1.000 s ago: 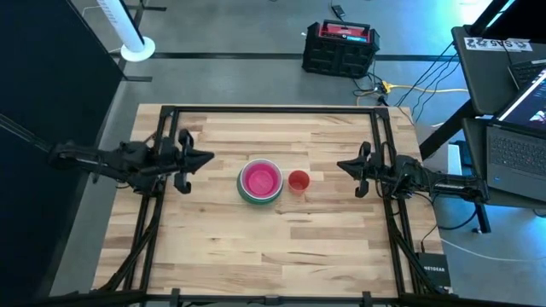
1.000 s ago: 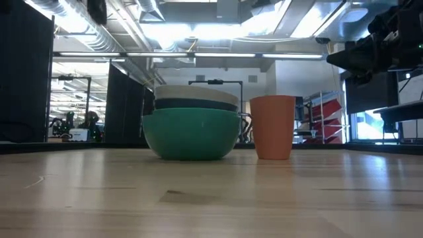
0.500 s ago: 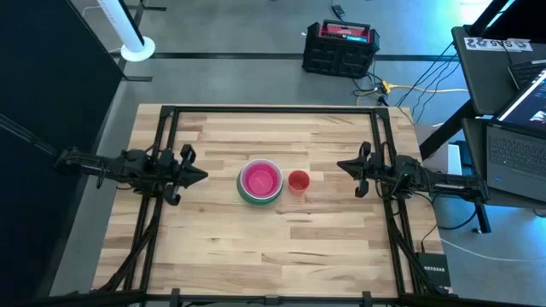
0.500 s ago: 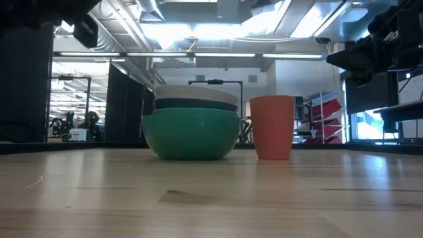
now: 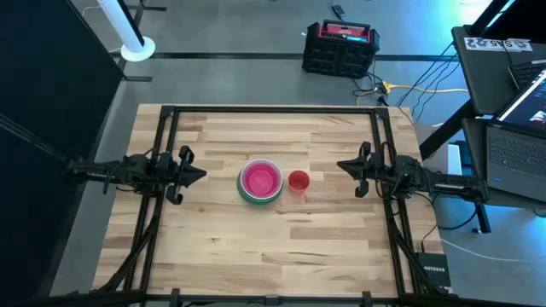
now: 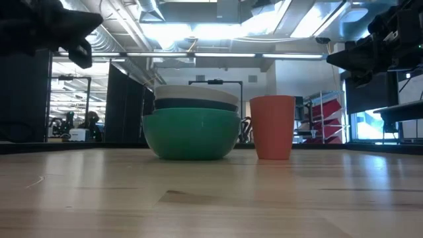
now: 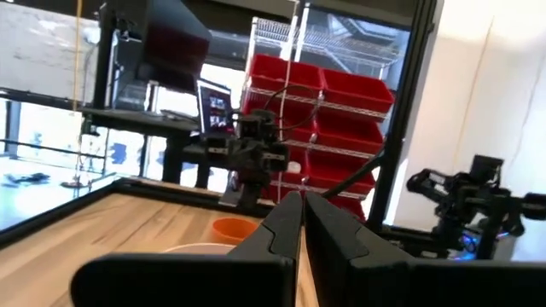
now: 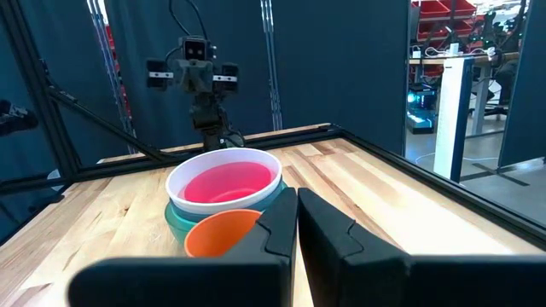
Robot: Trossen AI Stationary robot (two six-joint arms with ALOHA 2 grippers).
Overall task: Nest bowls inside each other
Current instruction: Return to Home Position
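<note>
High view: one stack (image 5: pixel 260 181) of four nested bowls, teal outermost, then dark blue, white and pink innermost, stands at the table (image 5: pixel 256 247) centre. One orange cup (image 5: pixel 298 181) stands just beside it on the right arm's side. The left gripper (image 5: pixel 201 175) and right gripper (image 5: pixel 341 165) flank the stack, well apart from it, each closed and empty. Bare wood surrounds the stack and cup out to every edge.
</note>
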